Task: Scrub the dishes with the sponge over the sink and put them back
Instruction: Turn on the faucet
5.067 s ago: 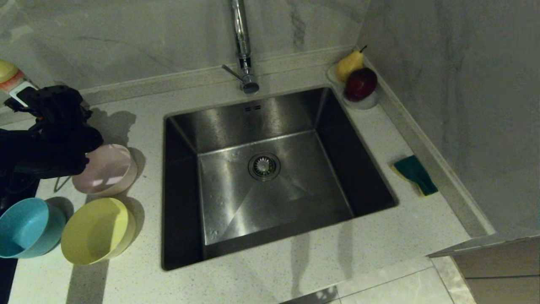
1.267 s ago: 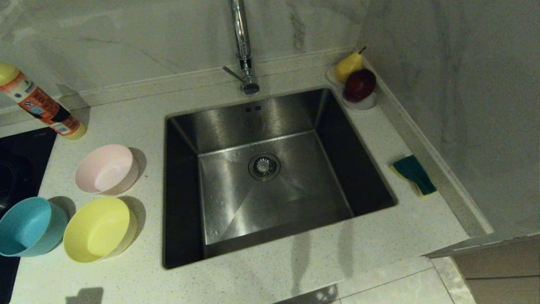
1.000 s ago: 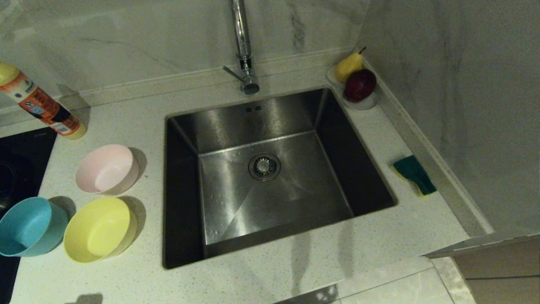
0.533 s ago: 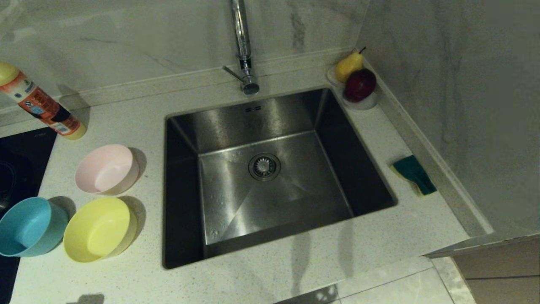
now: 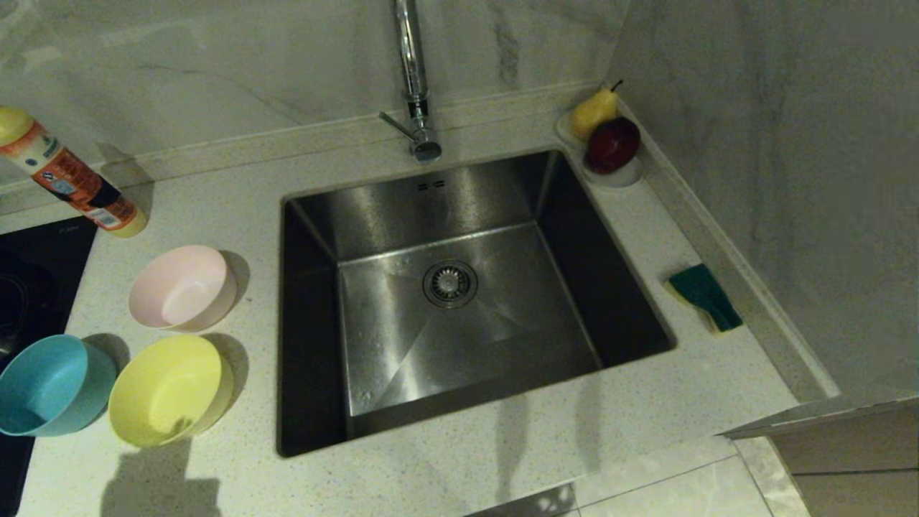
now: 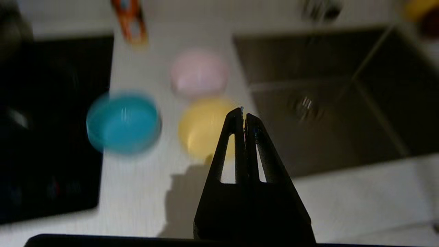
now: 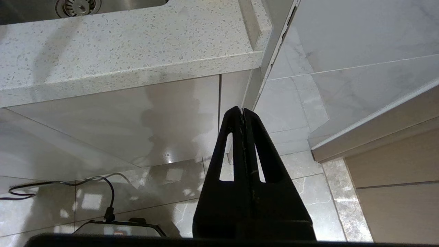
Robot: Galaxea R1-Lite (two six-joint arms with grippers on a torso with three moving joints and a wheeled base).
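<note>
Stainless-steel sink [image 5: 459, 301] holds nothing; your three dishes, the pink bowl [image 5: 181, 287], yellow bowl [image 5: 166, 391] and blue bowl [image 5: 50, 386], sit dry-looking on the counter [image 5: 502, 445] to its left, and the sponge [image 5: 707, 296] lies untouched to its right. Judged so, no scrubbing shows. Your left end effector [image 6: 244, 116] hangs above the bowls, fingers together and empty; the right end effector [image 7: 242, 113], likewise together, is parked in front of the counter edge.

The sink [image 5: 459, 301] sits in the middle of the counter [image 5: 459, 474]; three bowls [image 5: 183, 287] stand on the counter to its left, close together; a bottle [image 5: 68, 179] stands behind them; the sponge [image 5: 707, 298] lies to the right of the sink; a dish with fruit [image 5: 610, 151] stands at the back right corner; the faucet [image 5: 413, 79] rises behind the sink.
</note>
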